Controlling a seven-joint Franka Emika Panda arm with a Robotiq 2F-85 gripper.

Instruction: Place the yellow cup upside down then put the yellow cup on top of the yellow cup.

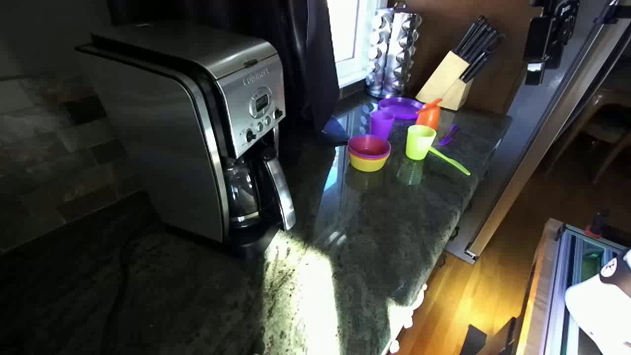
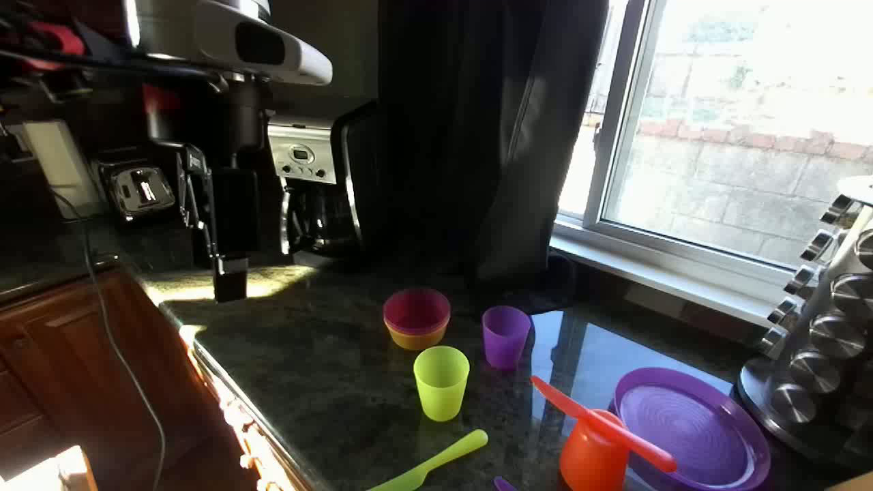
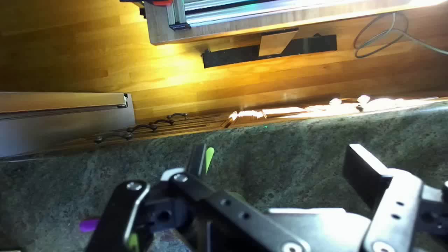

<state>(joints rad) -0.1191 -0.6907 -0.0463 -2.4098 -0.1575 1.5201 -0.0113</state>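
Observation:
One yellow-green cup stands upright on the dark counter, in both exterior views [image 1: 419, 143] [image 2: 441, 385]. No second yellow cup shows. An upright purple cup stands beside it [image 1: 381, 123] [image 2: 505, 337]. An orange cup [image 1: 428, 118] [image 2: 595, 453] is upside down with an orange knife [image 2: 603, 423] lying across its base. My gripper [image 3: 280, 162] is open and empty in the wrist view, its fingers wide apart. In an exterior view the gripper [image 2: 230, 276] hangs above the counter, apart from the cups, on the coffee maker's side. The wrist view shows none of the cups clearly.
Stacked bowls [image 1: 368, 153] [image 2: 417, 319] stand near the yellow-green cup. A lime knife [image 1: 451, 161] [image 2: 436, 460], a purple spoon [image 1: 448, 134] and a purple plate [image 1: 400, 108] lie nearby. A coffee maker [image 1: 256, 113], spice rack [image 1: 392, 54] and knife block [image 1: 446, 81] stand on the counter.

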